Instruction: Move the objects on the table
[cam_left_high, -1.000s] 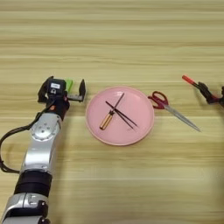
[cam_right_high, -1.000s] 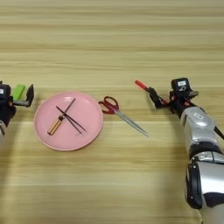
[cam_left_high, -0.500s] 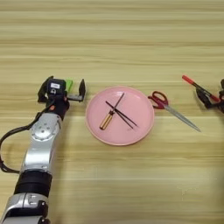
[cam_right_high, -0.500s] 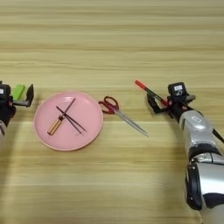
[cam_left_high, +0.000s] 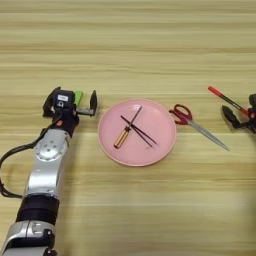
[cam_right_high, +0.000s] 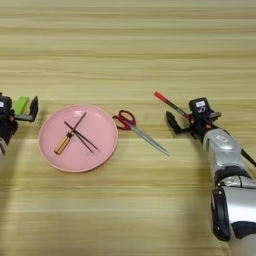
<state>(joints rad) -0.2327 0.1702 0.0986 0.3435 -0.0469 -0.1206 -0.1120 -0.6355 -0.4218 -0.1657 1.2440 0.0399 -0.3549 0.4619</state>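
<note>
Wooden table (cam_left_high: 150, 50), right pincer (cam_right_high: 181, 125) hiding pen (cam_right_high: 167, 102) end

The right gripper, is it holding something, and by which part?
The right gripper isn't holding anything yet; it is open around the black pen near its lower end; the red tip points up-left.

Table (cam_left_high: 150, 50): pale wood, fine grain, matt. Plate (cam_left_high: 165, 142): smooth pink plastic. Scissors (cam_right_high: 142, 132): bare metal blades. My forearm (cam_left_high: 47, 160): glossy silver.

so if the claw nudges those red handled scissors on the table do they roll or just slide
The scissors lie flat and closed on the bare wood, so they would probably slide or pivot rather than roll. They look stiff, metal-bladed, likely blade-heavy. The thin blades sit low, so gripping at the red handles seems easier.
</note>
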